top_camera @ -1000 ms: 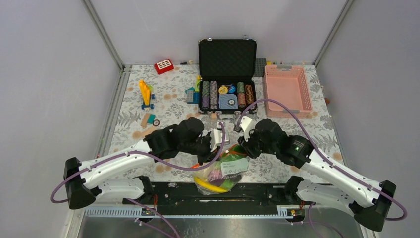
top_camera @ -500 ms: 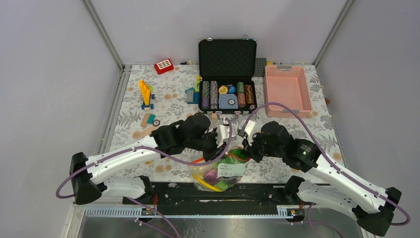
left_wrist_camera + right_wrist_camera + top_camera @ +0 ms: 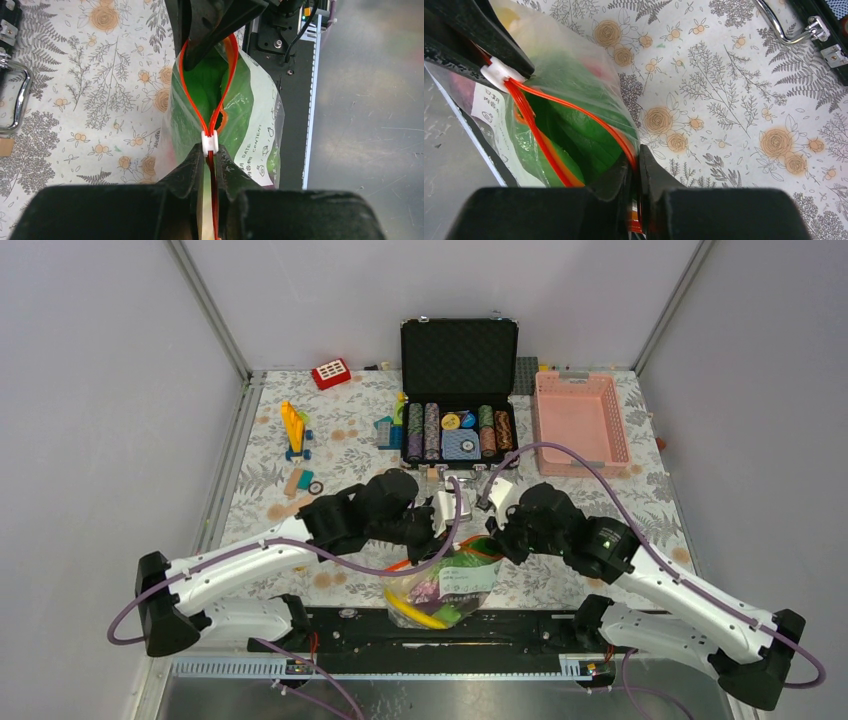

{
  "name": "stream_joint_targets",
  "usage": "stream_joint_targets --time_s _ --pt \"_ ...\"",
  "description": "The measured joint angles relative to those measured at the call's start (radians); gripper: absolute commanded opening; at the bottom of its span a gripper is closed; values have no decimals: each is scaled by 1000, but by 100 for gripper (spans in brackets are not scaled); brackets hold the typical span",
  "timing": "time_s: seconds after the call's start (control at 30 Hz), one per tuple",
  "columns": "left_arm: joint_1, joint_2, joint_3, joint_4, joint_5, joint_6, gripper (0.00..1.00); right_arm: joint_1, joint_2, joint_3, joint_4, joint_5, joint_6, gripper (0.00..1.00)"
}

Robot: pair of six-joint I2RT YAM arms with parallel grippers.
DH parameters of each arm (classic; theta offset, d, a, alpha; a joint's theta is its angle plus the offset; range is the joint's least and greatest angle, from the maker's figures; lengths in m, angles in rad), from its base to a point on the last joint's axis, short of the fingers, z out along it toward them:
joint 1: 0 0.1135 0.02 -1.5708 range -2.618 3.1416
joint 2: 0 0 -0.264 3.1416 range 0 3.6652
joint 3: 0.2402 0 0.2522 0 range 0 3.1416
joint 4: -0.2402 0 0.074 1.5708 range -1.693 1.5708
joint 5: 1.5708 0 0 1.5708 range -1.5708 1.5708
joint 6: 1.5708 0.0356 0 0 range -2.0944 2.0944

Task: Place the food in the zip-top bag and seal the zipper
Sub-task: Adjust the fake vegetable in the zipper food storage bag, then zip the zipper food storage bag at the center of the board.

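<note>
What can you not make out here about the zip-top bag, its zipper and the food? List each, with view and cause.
- Right wrist view: one end of the zipper, pinched inside the right hand.
- Left wrist view: the zipper behind its white slider, squeezed in the left hand, cut by the bottom edge.
- Wrist views: the food, only green and blurred pink, purple and yellow shapes through the zip-top bag.
- Top view: the bag's mouth, mostly under both hands.
</note>
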Motion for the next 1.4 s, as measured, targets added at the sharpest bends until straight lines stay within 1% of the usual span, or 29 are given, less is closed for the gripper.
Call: stream_joint_targets --time_s 0.03,0.1,0.17,0.2,0.23,0.33,0.37,0.43,0.47,0.6,0.7,0.83,0.97,1.07,1.13,1.4 --pt "0 -6 -6 5 -1 0 0 2 2 2 3 4 2 12" --pt "0 -14 -13 17 -4 0 0 3 -7 6 0 8 3 7" --pt "0 -22 -13 23 -4 0 0 3 -27 10 -6 10 2 6" --pt "0 -28 -15 29 -4 -2 0 3 -38 12 -7 11 1 9" --pt "0 -35 -19 38 -5 -3 0 3 -50 14 -8 17 1 15" --pt "0 -64 -39 66 -9 -4 0 5 -73 24 -7 37 4 19" --pt "0 -77 -48 77 -12 -4 0 6 -77 29 -7 45 6 22" --pt "0 -98 -64 94 -14 -4 0 8 -79 35 -7 52 9 39" --pt "0 -106 -68 95 -14 -4 0 8 -79 37 -11 54 8 44" --pt "-1 -119 -73 89 -13 -4 0 7 -99 42 -37 47 -4 58" --pt "-1 -118 -73 78 -12 -4 0 6 -147 42 -39 3 -26 73" --pt "-1 -114 -73 71 -11 -4 0 4 -260 41 18 -92 -64 83" --pt "-1 -107 -73 67 -10 -4 0 3 -333 40 101 -187 -88 84" --pt "-1 -105 -73 65 -3 -3 0 3 -315 40 144 -232 -103 83" --pt "-1 -105 -73 65 5 -3 0 3 -272 40 162 -264 -118 82" --pt "-1 -105 -73 65 31 3 0 3 23 84 194 -399 -234 78"
